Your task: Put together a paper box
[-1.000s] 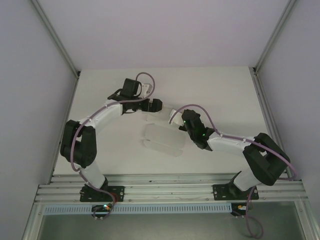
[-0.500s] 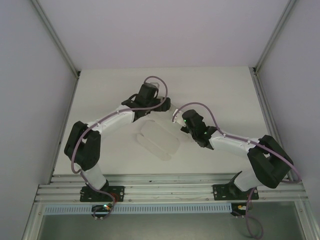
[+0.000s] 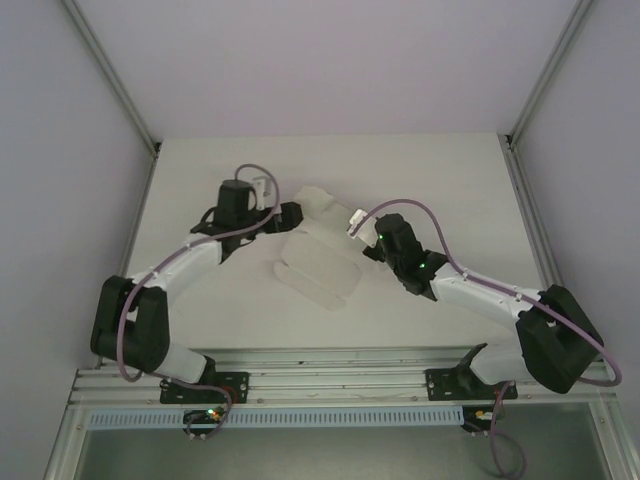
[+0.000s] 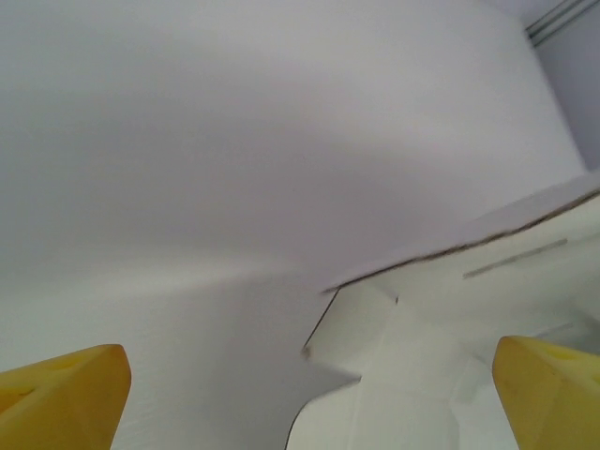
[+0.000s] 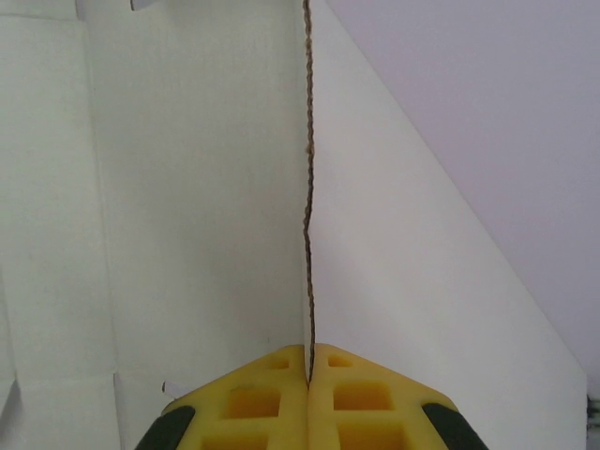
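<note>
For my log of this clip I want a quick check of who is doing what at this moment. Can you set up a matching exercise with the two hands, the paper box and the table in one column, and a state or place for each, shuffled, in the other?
Column one:
1. left hand
2. right hand
3. paper box
4. table

Column two:
A. white die-cut sheet with flaps, not yet folded into a box
B. pale surface under the sheet
C. open, yellow fingers wide apart
D. shut on a cardboard edge

Pairs: 1-C, 2-D, 3-A, 4-B
</note>
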Motion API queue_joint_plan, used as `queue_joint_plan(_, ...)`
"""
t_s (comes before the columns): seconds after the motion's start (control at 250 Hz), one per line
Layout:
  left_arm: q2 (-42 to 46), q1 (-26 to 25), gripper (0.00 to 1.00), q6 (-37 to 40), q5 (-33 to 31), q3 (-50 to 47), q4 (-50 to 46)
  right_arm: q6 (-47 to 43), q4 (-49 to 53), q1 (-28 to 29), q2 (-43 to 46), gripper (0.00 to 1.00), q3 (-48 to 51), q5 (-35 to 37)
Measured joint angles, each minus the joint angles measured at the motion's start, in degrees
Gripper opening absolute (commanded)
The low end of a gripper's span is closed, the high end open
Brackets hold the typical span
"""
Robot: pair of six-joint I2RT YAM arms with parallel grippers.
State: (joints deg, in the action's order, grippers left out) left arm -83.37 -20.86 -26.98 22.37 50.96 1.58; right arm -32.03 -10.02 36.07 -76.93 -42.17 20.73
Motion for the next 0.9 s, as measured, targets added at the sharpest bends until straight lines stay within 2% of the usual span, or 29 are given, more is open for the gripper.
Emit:
queue_joint_plan(0.196,-0.3,2.9,0.81,0.8,10.0,-3.0,5.4,1.0,0.4,-0.2,0.1,0.00,0.0,-1.8)
queue_joint_plan(0.399,-6.6,4.4,0.60,1.1,17.0,-2.5,12.3,1.9,1.7,-0.2,0.7,0.00,0.0,-2.8)
queue_joint_plan(0.511,-10.3,4.5,0.56,1.3,19.4,-1.9,14.6,2.3,1.7,-0.2,0.8,0.00,0.0,-3.3)
queue_joint_plan(0.603,-11.7,4.5,0.43,0.9,20.7,-1.9,16.6,2.5,1.7,-0.2,0.8,0.00,0.0,-3.5)
queue_joint_plan(0.779,-11.8,4.5,0.11,0.5,22.4,-1.9,20.4,2.8,2.5,-0.4,0.8,0.00,-0.1,-3.5)
queue_joint_plan(0.903,-11.6,4.5,0.10,1.1,22.1,-2.8,21.7,3.7,2.8,-0.5,0.8,0.00,-0.2,-3.5)
